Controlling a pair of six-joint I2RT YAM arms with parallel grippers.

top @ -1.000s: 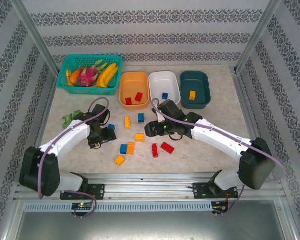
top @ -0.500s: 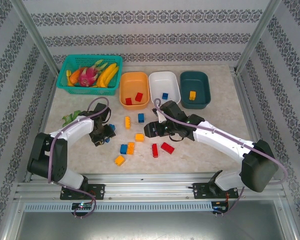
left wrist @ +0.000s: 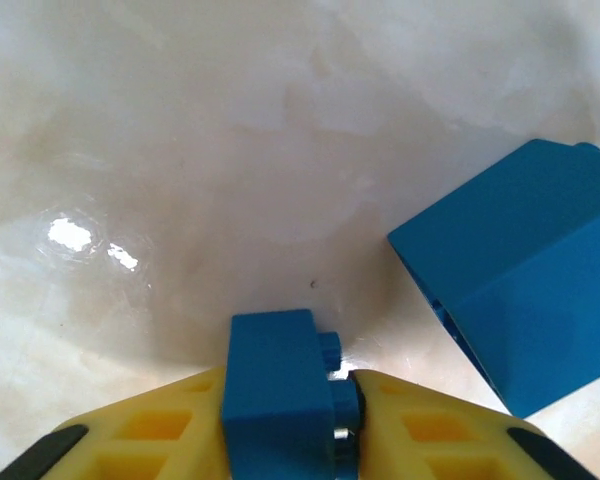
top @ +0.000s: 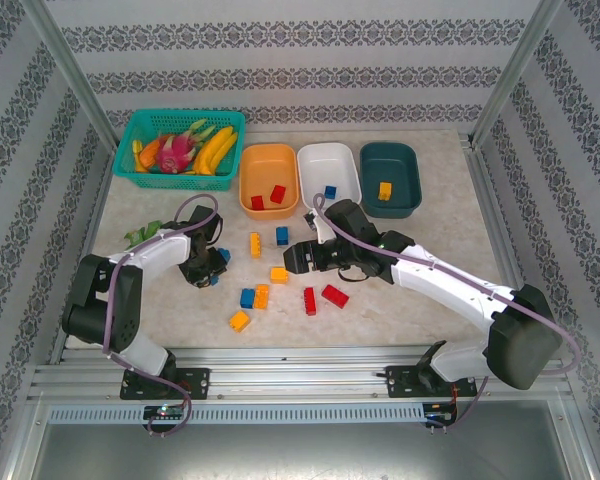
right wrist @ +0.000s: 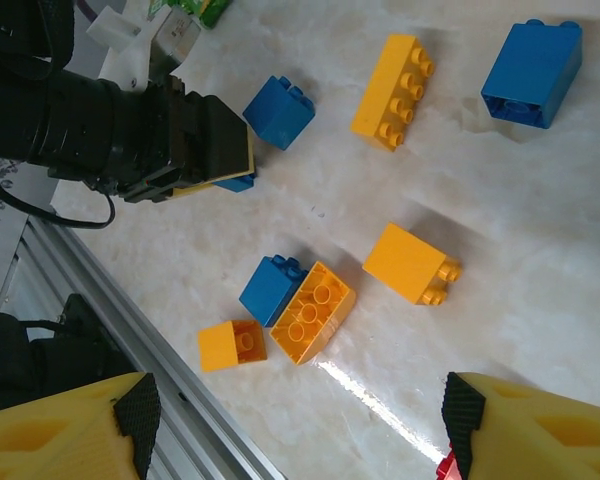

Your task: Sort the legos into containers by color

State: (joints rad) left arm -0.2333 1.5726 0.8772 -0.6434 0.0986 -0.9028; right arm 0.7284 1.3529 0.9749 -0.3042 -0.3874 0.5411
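One lego (left wrist: 271, 365) — apparently clamped — in left end effector (left wrist: 290, 392).

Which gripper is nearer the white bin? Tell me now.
Right. The right gripper sits on the near side of the white bin; the left gripper, shut on a blue brick, is farther off to the left.

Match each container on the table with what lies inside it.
Containers:
1. orange bin
2. white bin
3. dark teal bin
4. mesh basket

Contents:
A. toy fruit
B. one yellow brick
C. two red bricks
D. one blue brick

Pairs: 1-C, 2-D, 3-B, 4-A
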